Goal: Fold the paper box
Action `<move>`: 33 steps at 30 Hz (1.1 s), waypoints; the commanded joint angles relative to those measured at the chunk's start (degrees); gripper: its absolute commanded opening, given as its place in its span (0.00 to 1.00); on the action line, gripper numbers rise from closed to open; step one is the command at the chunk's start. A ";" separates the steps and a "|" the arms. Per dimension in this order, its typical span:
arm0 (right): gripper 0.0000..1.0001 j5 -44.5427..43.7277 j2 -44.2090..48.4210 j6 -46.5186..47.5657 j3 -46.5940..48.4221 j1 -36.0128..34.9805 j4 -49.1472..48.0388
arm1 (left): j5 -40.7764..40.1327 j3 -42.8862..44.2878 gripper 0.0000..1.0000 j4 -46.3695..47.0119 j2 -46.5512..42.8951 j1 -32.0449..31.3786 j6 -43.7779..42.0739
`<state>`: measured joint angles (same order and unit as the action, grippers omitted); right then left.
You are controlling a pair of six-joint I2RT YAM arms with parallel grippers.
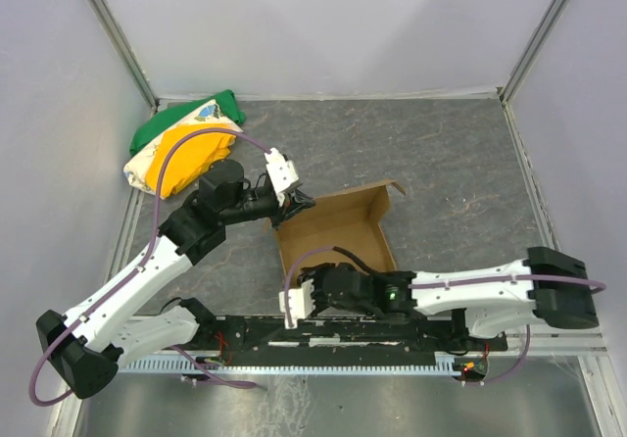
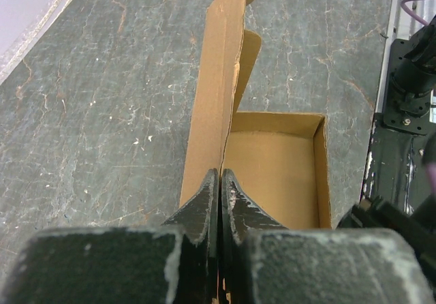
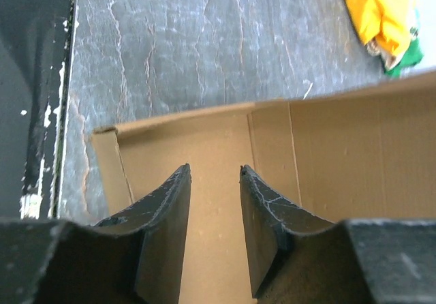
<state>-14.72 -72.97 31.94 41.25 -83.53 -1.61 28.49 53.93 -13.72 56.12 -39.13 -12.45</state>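
Observation:
The paper box [image 1: 338,226] is brown corrugated cardboard, partly formed into a shallow open tray in the middle of the table. In the left wrist view its floor [image 2: 272,174] lies to the right of a tall upright wall. My left gripper [image 1: 295,204] is shut on the near end of that wall [image 2: 220,173], at the box's far left corner. My right gripper [image 1: 312,282] hovers at the box's near left part. Its fingers [image 3: 214,172] stand open over the inner cardboard [image 3: 340,147], with nothing between them.
A green, yellow and white cloth bundle [image 1: 181,148] lies at the far left of the table, its edge [image 3: 381,11] showing in the right wrist view. The black base rail [image 1: 392,334] runs along the near edge. Pale walls enclose the grey table on three sides.

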 commanded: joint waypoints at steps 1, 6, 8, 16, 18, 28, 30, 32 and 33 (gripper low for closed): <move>0.43 -1.25 -6.73 9.20 0.78 -1.37 -16.85 | -0.49 -1.42 0.03 -4.83 0.23 -0.33 3.10; 0.43 -0.63 -13.61 12.72 4.24 -1.40 -21.33 | -0.91 -1.37 0.03 -5.59 -0.19 -0.32 2.77; 0.43 0.33 -15.79 14.14 6.43 -1.31 -22.06 | -0.81 -1.52 0.03 -5.62 -0.20 -0.33 2.98; 0.46 5.22 -23.08 17.43 15.56 0.59 -19.70 | -0.72 -2.18 0.03 -6.15 -1.29 -0.34 2.98; 0.45 5.27 -24.67 16.81 17.04 1.76 -19.45 | -0.72 -2.36 0.03 -6.21 -1.44 -0.33 3.10; 0.43 -0.20 -20.44 9.85 11.37 9.34 -18.52 | -0.82 -1.62 0.03 -6.28 -0.43 -0.33 2.53; 0.43 1.04 -17.77 9.56 9.78 10.08 -17.93 | -0.89 -1.34 0.03 -6.32 -0.11 -0.29 2.30; 0.43 3.16 -15.48 9.02 9.78 10.05 -15.67 | -1.03 -0.92 0.03 -6.37 0.24 -0.33 2.11; 0.43 4.22 -14.51 7.96 10.22 10.05 -14.32 | -1.19 -0.81 0.03 -6.45 0.41 -0.33 1.92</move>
<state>-12.25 -93.76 42.87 50.85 -74.11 -16.88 28.10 53.04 -15.92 55.35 -39.29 -12.43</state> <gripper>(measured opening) 0.430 0.045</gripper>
